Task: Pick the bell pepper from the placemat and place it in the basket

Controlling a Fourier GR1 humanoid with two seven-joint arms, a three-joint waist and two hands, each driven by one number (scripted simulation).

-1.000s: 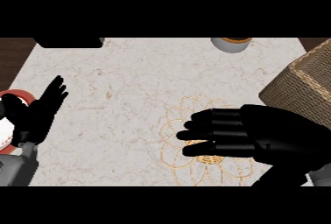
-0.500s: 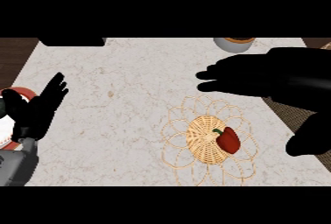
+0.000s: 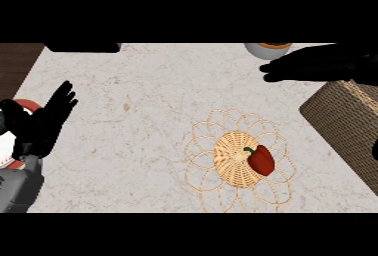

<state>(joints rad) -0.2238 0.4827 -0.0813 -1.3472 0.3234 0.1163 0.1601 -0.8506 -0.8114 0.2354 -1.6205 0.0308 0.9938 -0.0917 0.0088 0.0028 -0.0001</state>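
At about nine o'clock in the head view, the left hand (image 3: 46,122) rests at the edge of the pale marbled table (image 3: 140,95), its fingers straight and pointing up toward one o'clock, with nothing in it. Behind it, at the very left edge, part of a red and white object (image 3: 21,107) shows, too hidden by the hand to identify. Past the table's left edge, at ten o'clock, lies a strip of dark wood (image 3: 16,62), and a black object (image 3: 83,47) sits at the table's far edge around eleven o'clock.

Low and right of centre, at about five o'clock, lies the placemat (image 3: 236,160), a round woven core ringed with looping wire petals. The red bell pepper (image 3: 261,159) lies on the right side of that woven core, its green stem pointing toward eleven o'clock; no hand touches it.

At one o'clock, on the far edge of the table, stands a pale bowl (image 3: 267,49) with an orange-brown rim. Just to its right, the right hand (image 3: 317,64) hangs above the table, fingers stretched out and pointing left toward nine o'clock, holding nothing, well apart from the pepper. Below it, at three o'clock, the woven basket (image 3: 347,120) fills the right edge of the view, its brown wicker wall facing the placemat.
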